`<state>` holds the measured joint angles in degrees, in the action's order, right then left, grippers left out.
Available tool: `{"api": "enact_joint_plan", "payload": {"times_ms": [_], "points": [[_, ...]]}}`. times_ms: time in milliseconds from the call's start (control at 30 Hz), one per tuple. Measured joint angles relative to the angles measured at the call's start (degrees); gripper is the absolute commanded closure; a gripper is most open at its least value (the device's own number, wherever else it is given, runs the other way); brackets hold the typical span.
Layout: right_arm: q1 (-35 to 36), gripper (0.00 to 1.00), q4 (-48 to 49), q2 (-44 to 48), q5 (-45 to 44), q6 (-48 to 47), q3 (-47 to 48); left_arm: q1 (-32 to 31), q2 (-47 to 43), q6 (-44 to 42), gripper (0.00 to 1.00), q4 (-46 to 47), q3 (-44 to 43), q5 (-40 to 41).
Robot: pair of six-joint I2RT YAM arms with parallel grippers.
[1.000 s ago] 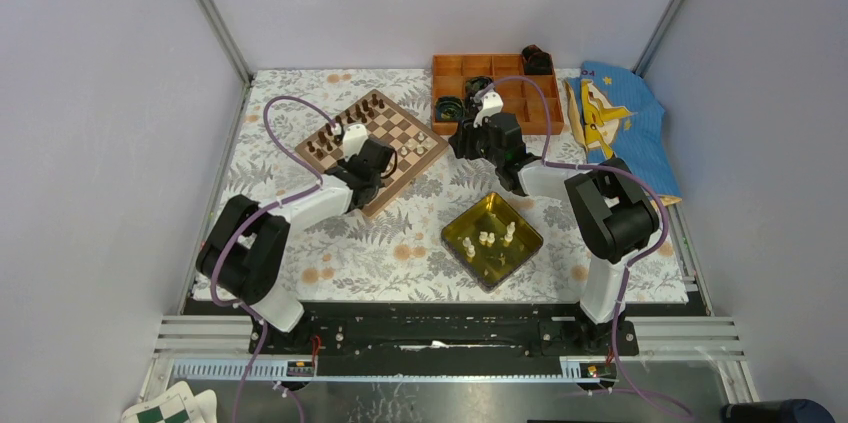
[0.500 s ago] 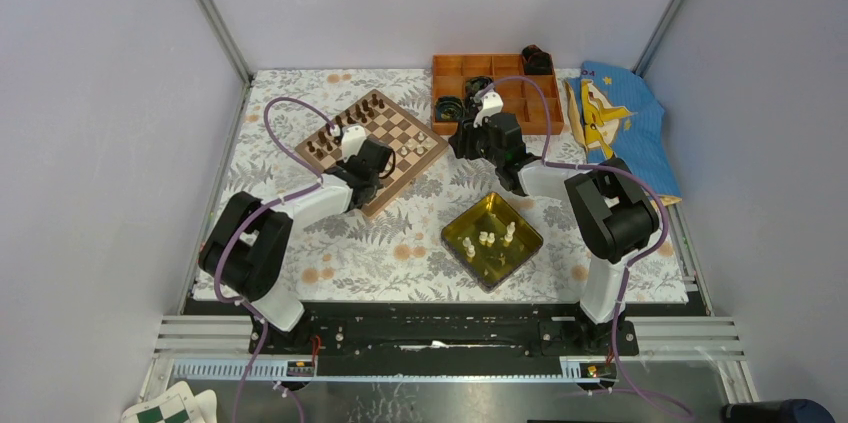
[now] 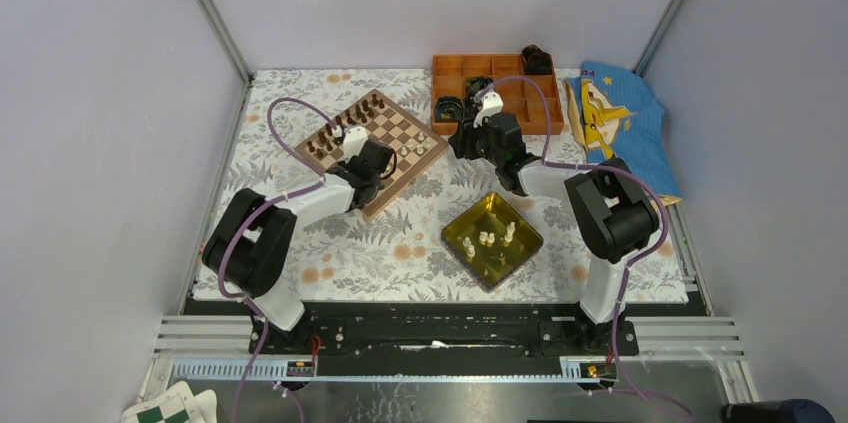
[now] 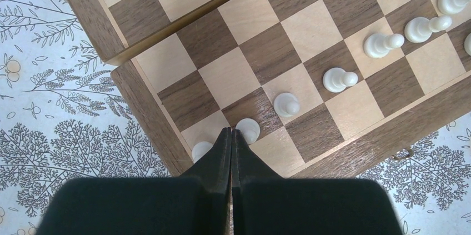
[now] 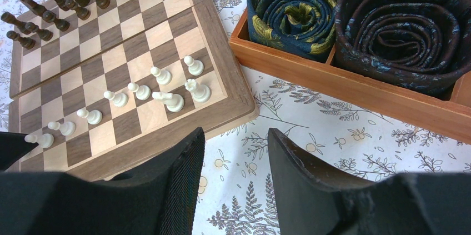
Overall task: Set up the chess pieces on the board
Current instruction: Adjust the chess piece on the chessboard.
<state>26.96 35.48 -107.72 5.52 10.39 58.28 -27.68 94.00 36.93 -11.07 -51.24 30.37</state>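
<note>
Having barely been moved, the left hand (image 4: 231, 135) is kept clenched empty over the board (image 4: 311, 29), the right hand (image 5: 233, 135) released, so the chess pieces (image 4: 287, 104) are not advanced.

Fern-print table (image 3: 330, 243) with board (image 3: 400, 124), orange compartment box (image 3: 452, 70), yellow tray (image 3: 520, 246), blue printed bag (image 3: 630, 128)

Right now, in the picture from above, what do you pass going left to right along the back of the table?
chessboard → orange box → blue cloth
</note>
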Motion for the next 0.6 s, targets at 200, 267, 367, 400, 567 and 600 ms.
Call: {"api": "enact_joint_plan", "payload": {"times_ms": [200, 267, 367, 400, 567, 600], "points": [[0.00, 0.47, 0.00, -0.02, 0.00, 0.00, 0.00, 0.04, 0.04, -0.17, 1.00, 0.35, 0.00, 0.00], [0.00, 0.47, 0.00, -0.02, 0.00, 0.00, 0.00, 0.11, 0.04, -0.20, 1.00, 0.37, 0.00, 0.00], [0.00, 0.47, 0.00, -0.02, 0.00, 0.00, 0.00, 0.15, 0.04, -0.22, 1.00, 0.37, 0.00, 0.00], [-0.02, 0.47, 0.00, -0.02, 0.00, 0.00, 0.00, 0.15, 0.04, -0.22, 1.00, 0.37, 0.00, 0.00], [-0.02, 0.47, 0.00, -0.02, 0.00, 0.00, 0.00, 0.15, 0.22, -0.28, 1.00, 0.39, 0.00, 0.00], [-0.02, 0.47, 0.00, -0.02, 0.00, 0.00, 0.00, 0.17, 0.26, -0.28, 1.00, 0.39, 0.00, 0.00]]}}
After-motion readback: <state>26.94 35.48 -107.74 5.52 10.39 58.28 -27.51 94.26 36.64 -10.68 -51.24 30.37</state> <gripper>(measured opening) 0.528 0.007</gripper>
